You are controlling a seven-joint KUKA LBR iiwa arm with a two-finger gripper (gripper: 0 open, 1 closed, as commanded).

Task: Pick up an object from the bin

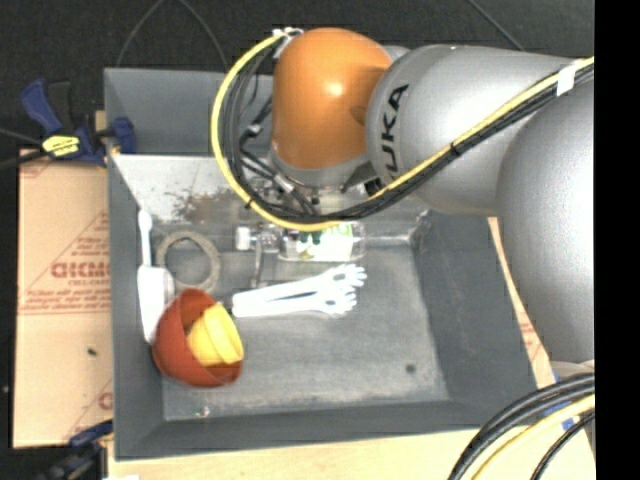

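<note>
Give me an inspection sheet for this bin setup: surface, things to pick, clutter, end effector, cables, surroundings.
Surface: grey metal bin, dark specks near its far left corner.
Job's things: white plastic forks at centre; orange-red bowl holding a yellow piece, near left; grey tape ring; white spoon-like piece by the left wall.
Clutter: clear bottle just beyond the forks; blue clamps at the bin's left side.
End effector: low over the far middle, just beyond the forks.
Cables: yellow and black cables loop round the orange wrist cover.
Surroundings: dark floor behind the bin.
</note>
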